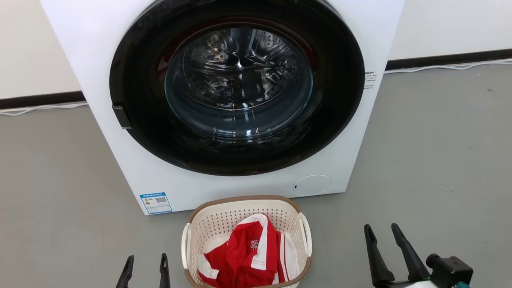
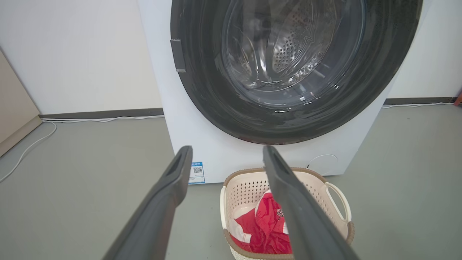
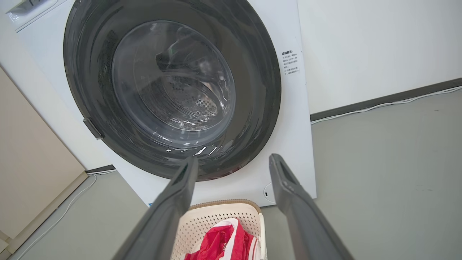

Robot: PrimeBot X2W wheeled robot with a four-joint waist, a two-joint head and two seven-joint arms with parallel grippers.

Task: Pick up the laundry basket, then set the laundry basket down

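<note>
The cream perforated plastic laundry basket [image 1: 224,219] with its brown woven-look rim stands on the grey floor [image 1: 432,160], close before the lower front edge of the white front-loading washing machine [image 1: 240,88]. The far rim overlaps the washer's base in every view, so whether the two touch cannot be told. A crumpled red and white garment [image 1: 248,256] lies inside, below the rim. A white loop handle [image 1: 185,244] stands out from the basket's left side and another [image 1: 306,236] from its right side, both with bare floor next to them. The left gripper [image 1: 147,260] hangs near the left handle, a strip of floor between, its two dark fingers spread apart and holding nothing. The right gripper [image 1: 381,228] sits farther out, well apart from the right handle, its fingers also spread and empty. In the left wrist view the left gripper [image 2: 227,151] points over the basket [image 2: 249,187]. In the right wrist view the right gripper [image 3: 234,159] frames the washer's base above the basket [image 3: 213,220]. Open floor runs wide on both sides, bounded behind by a dark baseboard with a white cable [image 1: 440,66] along it and by a beige panel [image 2: 14,108] at the far left.
</note>
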